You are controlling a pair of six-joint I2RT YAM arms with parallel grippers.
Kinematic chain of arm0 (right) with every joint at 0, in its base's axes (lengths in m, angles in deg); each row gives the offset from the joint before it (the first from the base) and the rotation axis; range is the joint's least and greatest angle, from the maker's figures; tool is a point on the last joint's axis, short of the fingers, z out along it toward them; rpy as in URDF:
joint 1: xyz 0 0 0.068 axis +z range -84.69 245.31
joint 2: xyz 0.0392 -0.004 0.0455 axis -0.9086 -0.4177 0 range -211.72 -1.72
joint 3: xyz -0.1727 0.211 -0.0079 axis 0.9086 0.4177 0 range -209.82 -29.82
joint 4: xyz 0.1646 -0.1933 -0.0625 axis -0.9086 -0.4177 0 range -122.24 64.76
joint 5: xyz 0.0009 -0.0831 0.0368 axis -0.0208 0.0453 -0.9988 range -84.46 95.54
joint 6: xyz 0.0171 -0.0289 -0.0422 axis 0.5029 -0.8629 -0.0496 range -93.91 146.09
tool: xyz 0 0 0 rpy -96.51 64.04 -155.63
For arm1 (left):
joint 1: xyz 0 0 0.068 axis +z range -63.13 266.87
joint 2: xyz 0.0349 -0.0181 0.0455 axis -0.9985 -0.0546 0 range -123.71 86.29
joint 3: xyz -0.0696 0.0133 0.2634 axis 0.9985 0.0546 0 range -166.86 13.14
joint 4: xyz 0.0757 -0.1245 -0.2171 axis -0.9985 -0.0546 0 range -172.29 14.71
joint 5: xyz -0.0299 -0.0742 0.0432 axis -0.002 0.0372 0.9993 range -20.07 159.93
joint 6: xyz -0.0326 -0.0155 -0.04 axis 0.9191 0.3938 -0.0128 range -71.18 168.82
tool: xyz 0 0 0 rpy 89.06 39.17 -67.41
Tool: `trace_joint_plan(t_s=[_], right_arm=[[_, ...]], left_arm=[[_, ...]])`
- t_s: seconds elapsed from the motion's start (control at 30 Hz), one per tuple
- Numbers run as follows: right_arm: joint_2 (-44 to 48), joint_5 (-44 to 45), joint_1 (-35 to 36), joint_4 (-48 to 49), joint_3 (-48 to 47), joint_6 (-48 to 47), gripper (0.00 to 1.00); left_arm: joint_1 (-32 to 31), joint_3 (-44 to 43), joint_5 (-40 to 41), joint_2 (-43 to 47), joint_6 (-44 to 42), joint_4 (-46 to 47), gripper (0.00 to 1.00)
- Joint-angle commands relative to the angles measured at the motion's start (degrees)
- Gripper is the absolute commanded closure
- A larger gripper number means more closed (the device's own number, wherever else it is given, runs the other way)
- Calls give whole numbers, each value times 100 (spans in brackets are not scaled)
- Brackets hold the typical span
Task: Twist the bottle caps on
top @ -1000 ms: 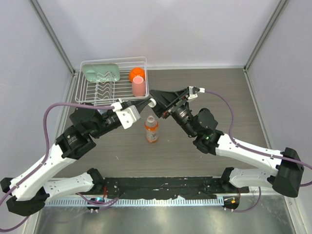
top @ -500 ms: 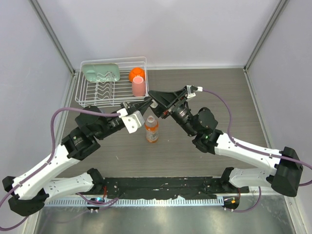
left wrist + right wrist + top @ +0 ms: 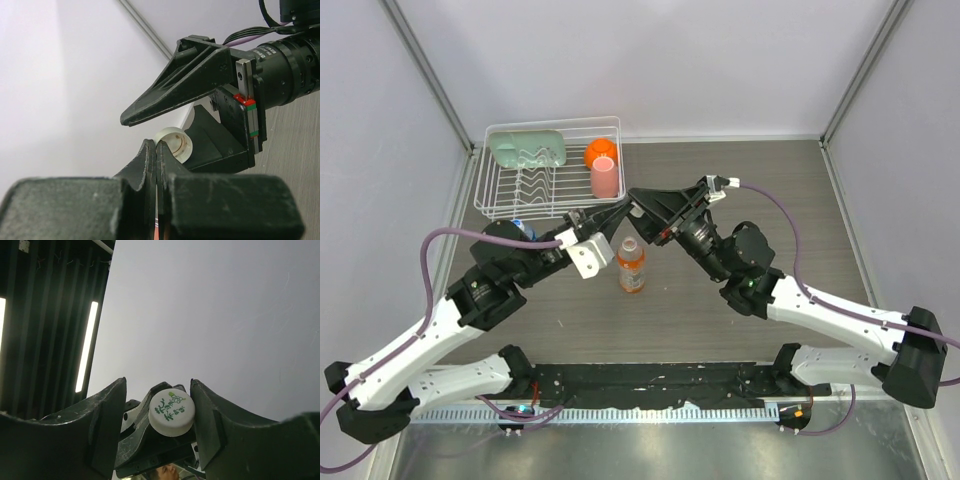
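Note:
A white bottle cap (image 3: 174, 145) with green print on its top (image 3: 171, 411) is held in the air above the table. My left gripper (image 3: 156, 144) is shut, pinching the cap's rim at its fingertips. My right gripper (image 3: 157, 385) has its jaws on either side of the cap. One right finger (image 3: 205, 410) touches the cap and the other stands off with a gap. An uncapped clear bottle (image 3: 631, 268) with an orange label stands upright on the table just below both grippers. A second bottle cap is not in view.
A white wire dish rack (image 3: 500, 190) at the back left holds a green item (image 3: 527, 148), an orange cup (image 3: 601, 152) and a pink cup (image 3: 605, 178). A bit of blue (image 3: 523, 229) shows behind my left arm.
The right gripper's jaws have narrowed around the cap in my left gripper. My left arm has shifted slightly and keeps its pinch.

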Motion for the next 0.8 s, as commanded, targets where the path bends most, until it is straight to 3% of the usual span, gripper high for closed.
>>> trace_joint_plan(t_s=[0.0,0.77], right_arm=[[375,-18,-94,237,-120,-124,41],[138,-291,-138,-352,-621,-942,43]], left_arm=[[14,56,29,150,-10,207,100],[14,-67,135,194,509,321,100]])
